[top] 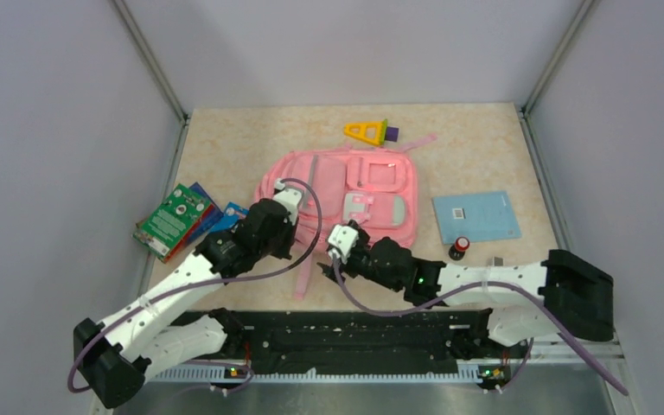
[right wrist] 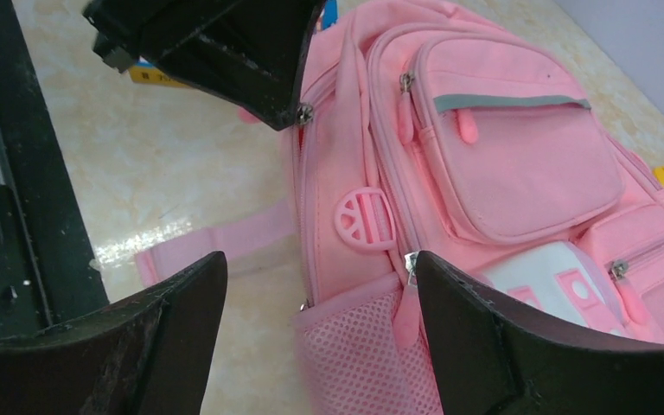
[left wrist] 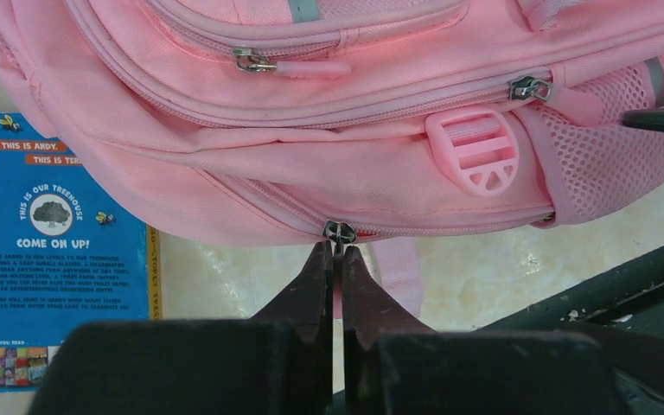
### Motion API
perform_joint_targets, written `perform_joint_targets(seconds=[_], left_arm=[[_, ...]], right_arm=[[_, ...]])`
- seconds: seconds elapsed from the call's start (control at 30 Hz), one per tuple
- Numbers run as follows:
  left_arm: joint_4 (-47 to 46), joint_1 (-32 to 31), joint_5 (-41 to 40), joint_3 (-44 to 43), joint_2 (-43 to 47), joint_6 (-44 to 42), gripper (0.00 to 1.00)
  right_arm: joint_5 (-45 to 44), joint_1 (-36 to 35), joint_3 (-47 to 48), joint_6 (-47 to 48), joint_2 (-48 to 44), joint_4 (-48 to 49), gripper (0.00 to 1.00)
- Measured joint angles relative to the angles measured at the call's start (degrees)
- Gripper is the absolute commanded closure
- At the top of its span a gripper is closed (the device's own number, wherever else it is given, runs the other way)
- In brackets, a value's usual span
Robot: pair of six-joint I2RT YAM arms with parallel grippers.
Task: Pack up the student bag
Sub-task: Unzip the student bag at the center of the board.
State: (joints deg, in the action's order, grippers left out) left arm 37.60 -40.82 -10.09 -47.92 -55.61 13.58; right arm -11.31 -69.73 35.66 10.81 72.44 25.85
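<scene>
The pink student bag lies flat mid-table, front pockets up. My left gripper is at the bag's near-left side. In the left wrist view it is shut on the pink pull tab of a side zipper, just below the slider. My right gripper is at the bag's near edge. In the right wrist view it is open and astride the mesh side pocket. Its right finger passes in front of another zipper pull.
A green book and a blue book lie left of the bag. A yellow and purple toy lies behind it. A light blue notebook and a small red and black item lie to the right. A black rail runs along the near edge.
</scene>
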Motion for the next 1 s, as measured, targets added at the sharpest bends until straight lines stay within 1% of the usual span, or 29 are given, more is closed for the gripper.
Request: perform_joint_targets(seconds=[0.17, 0.23, 0.3, 0.33, 0.37, 0.43, 0.47, 0.5, 0.57, 0.6, 0.9, 1.0], left_arm=[[-2.64, 0.42, 0.04, 4.15, 5.07, -1.79, 1.0], [-3.5, 0.74, 0.17, 4.9, 6.43, -1.97, 1.0], [-4.0, 1.03, 0.24, 5.2, 6.84, -1.97, 1.0], [-4.17, 1.09, 0.22, 5.2, 6.75, -1.99, 1.0], [-4.22, 1.22, 0.2, 5.2, 6.56, -1.99, 1.0], [-4.17, 1.42, 0.2, 5.2, 6.1, -2.03, 1.0], [-4.17, 1.46, 0.2, 5.2, 5.92, -2.08, 1.0], [-4.15, 1.49, 0.24, 5.2, 5.81, -2.1, 1.0], [-4.22, 1.64, 0.22, 5.2, 5.73, -2.14, 1.0], [-4.48, 1.79, 0.26, 5.2, 5.73, -2.14, 1.0], [-5.09, 1.79, -0.13, 5.18, 5.81, -2.21, 1.0], [-5.07, 1.79, -1.03, 5.09, 6.32, -2.21, 1.0]], right_arm=[[-2.99, -1.99, 1.29, 4.13, 8.52, 3.23, 0.24], [-4.39, -2.97, 2.4, 5.7, 11.26, 4.11, 0.27], [-5.46, -3.56, 3.5, 6.51, 13.2, 5.11, 0.32], [-5.99, -3.69, 3.89, 6.84, 13.9, 5.51, 0.37], [-6.88, -3.78, 4.44, 7.21, 14.82, 6.25, 0.44], [-8.52, -4.0, 4.98, 7.76, 15.96, 6.93, 0.62], [-9.27, -4.04, 5.03, 8.28, 16.31, 7.48, 0.73], [-10.71, -4.15, 5.09, 8.52, 16.7, 7.85, 0.81], [-11.89, -4.2, 5.29, 9.05, 17.22, 8.46, 0.95], [-12.26, -4.44, 5.29, 9.33, 17.33, 8.7, 1.0], [-14.6, -5.16, 5.2, 9.92, 17.05, 8.66, 1.0], [-14.58, -5.18, 4.04, 8.92, 14.71, 7.72, 1.0]])
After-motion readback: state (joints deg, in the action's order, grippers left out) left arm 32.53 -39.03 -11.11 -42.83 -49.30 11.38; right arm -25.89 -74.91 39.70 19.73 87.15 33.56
